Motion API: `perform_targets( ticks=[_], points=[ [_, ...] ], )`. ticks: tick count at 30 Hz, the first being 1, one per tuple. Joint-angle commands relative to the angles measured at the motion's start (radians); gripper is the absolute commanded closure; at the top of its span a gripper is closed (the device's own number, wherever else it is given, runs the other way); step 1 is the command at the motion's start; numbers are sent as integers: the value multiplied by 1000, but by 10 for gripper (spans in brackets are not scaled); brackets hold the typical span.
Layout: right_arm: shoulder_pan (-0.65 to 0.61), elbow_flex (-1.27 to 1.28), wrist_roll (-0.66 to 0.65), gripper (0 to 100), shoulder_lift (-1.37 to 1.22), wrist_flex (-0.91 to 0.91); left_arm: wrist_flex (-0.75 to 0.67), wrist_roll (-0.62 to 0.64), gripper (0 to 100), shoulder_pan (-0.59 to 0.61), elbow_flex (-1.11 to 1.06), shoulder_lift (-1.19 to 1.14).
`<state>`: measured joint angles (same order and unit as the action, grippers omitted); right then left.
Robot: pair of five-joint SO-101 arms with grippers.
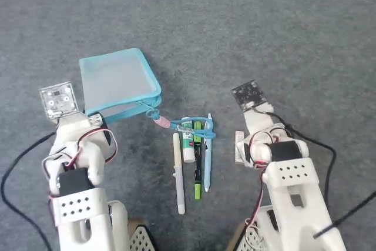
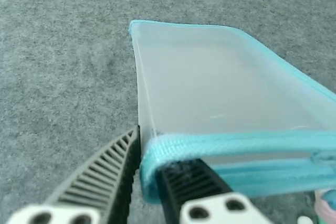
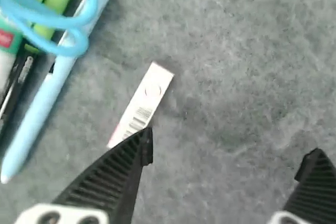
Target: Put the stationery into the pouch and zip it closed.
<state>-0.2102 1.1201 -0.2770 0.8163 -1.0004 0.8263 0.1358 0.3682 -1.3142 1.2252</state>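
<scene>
A translucent teal pouch (image 1: 117, 82) lies at the back left, its zipper edge toward the arms. My left gripper (image 2: 150, 178) is shut on the pouch (image 2: 210, 93) at the near corner of that zipper edge; from above it sits at the same corner (image 1: 97, 120). Several pens lie side by side mid-table: a white one (image 1: 178, 174), a green-black one (image 1: 197, 157) and a light blue one (image 1: 207, 160), with a glue stick (image 1: 188, 143) and a blue loop (image 1: 198, 126) across their tops. My right gripper (image 3: 226, 169) hangs open just over a small white eraser (image 3: 142, 109).
Grey carpet (image 1: 264, 39) covers the whole table. A pink tag (image 1: 161, 121) lies between the pouch's zipper end and the pens. Both arm bases stand at the near edge. Open carpet stretches behind and to the right of the right arm.
</scene>
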Motion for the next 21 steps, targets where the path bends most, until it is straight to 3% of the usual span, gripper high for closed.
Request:
perform_targets(
  ticks=[1, 8, 21],
  points=[
    [18, 14, 72, 696, 47, 87, -37, -34, 988, -9, 4, -11],
    [77, 169, 72, 742, 251, 196, -37, -35, 988, -9, 4, -9],
    [154, 525, 78, 742, 854, 125, -37, -35, 988, -9, 2, -11]
  ],
)
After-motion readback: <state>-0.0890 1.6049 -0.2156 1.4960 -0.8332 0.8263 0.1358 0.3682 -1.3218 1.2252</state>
